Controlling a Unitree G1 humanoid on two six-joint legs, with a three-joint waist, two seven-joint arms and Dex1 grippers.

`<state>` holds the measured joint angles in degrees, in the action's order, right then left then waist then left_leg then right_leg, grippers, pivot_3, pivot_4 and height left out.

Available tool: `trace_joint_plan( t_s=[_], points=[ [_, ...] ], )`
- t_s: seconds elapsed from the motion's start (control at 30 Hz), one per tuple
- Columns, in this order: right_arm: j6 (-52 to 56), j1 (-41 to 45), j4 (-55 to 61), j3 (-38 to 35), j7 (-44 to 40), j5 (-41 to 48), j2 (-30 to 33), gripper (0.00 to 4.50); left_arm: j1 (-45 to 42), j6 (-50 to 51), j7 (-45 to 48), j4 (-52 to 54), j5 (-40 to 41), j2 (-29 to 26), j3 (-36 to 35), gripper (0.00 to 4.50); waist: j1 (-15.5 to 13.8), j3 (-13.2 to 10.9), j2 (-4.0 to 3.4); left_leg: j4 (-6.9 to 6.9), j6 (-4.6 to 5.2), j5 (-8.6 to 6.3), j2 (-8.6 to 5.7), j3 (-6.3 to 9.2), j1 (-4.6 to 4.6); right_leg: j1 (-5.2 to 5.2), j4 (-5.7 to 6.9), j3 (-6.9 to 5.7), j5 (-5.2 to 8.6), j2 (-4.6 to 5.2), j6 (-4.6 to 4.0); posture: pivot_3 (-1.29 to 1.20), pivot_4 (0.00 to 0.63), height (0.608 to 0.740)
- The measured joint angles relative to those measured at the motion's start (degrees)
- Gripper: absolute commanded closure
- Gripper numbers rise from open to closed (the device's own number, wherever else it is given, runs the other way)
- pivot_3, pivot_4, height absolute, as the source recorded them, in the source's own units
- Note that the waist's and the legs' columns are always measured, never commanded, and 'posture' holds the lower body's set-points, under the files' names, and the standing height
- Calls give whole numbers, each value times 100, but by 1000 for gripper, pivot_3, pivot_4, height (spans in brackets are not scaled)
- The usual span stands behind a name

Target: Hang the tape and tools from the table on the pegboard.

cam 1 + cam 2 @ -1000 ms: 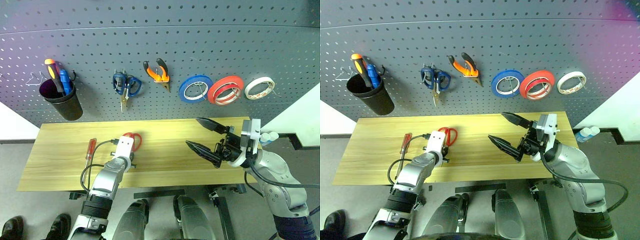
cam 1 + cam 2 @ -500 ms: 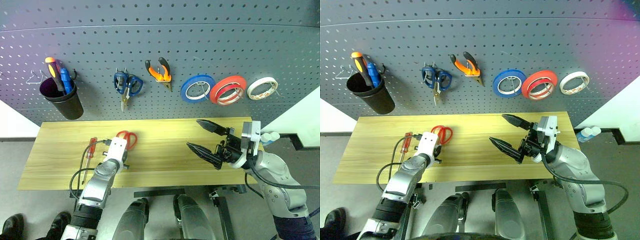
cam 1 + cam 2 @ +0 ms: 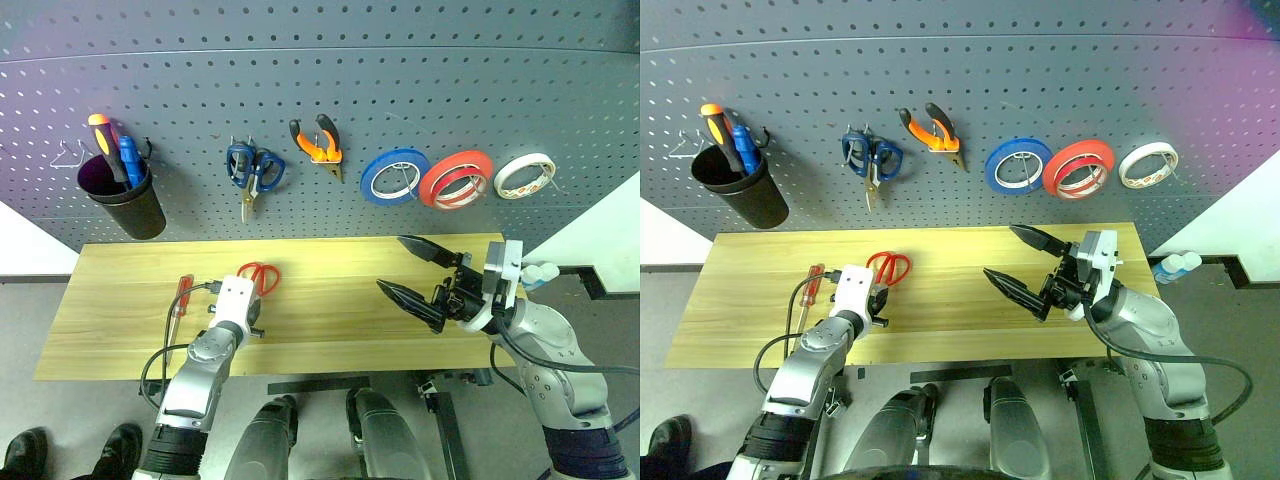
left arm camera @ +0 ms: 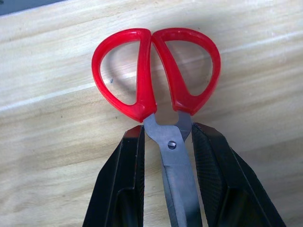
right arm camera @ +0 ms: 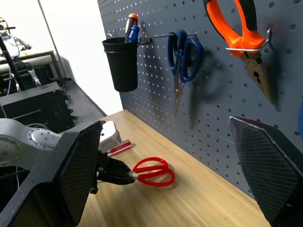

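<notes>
The red-handled scissors [image 4: 156, 90] lie over the left part of the table [image 3: 330, 285]. My left gripper [image 4: 167, 137] is shut on their steel blades just behind the pivot. A slim red-handled screwdriver [image 3: 182, 295] lies on the wood to the left of that hand. On the pegboard [image 3: 400, 80] hang the orange-and-black pliers [image 3: 318, 145] and the red tape [image 3: 455, 178]. My right gripper [image 3: 392, 263] is open and empty above the table's right part, its fingers pointing left.
Blue-handled scissors [image 3: 253, 168], a blue roll [image 3: 391, 175] and a white roll [image 3: 525, 175] also hang on the board. A black cup [image 3: 125, 195] at its left holds an orange and a blue screwdriver. Small bottles [image 3: 540, 272] stand off the table's right end.
My left gripper has risen a little and tilted up, with the red scissors still in it. The right gripper has stayed where it was, open.
</notes>
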<state>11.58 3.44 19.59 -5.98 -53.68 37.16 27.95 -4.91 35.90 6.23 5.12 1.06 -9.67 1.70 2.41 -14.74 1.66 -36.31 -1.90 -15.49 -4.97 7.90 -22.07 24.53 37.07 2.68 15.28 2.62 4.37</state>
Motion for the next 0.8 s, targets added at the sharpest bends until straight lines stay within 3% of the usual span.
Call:
trace_joint_plan(
  t_s=[0.8],
  points=[
    [1,103,-27,17,31,-97,-80,0,-514,1782,67,-269,284,98,-200,3389,1,2,-3,-20,0,0,-2,1,-1,-2,13,-1,-4,-1,7,-93,263,740]
  ],
)
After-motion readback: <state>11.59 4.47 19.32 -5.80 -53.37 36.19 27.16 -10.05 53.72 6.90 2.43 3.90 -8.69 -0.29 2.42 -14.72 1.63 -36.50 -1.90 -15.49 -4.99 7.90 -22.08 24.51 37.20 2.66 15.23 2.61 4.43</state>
